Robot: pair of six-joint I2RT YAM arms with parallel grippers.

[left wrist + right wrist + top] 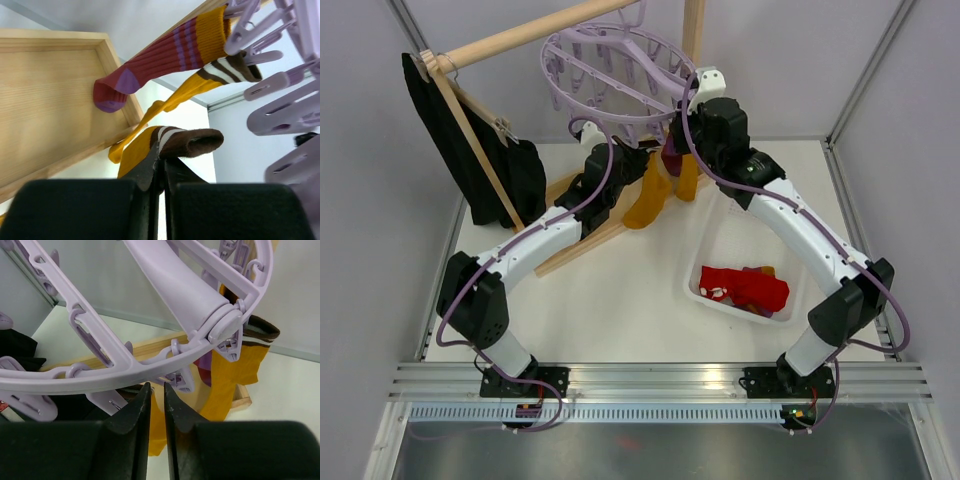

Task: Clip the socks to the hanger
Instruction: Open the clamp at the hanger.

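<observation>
Upward, left arm extended, pincer (161, 152) gripping sock (187, 142)

The hanger (165, 285) is smooth lavender plastic with a soft sheen, and its pegs (280, 117) are the same. The socks (170, 50) are ribbed knitted cloth, matt. The mustard sock (190, 142) has a fuzzy brown cuff. The frame (45, 100) is pale bare wood with the grain showing. The left gripper (161, 162) has matt black plastic fingers (80, 210). The bin (692, 288) is smooth white plastic.
</observation>
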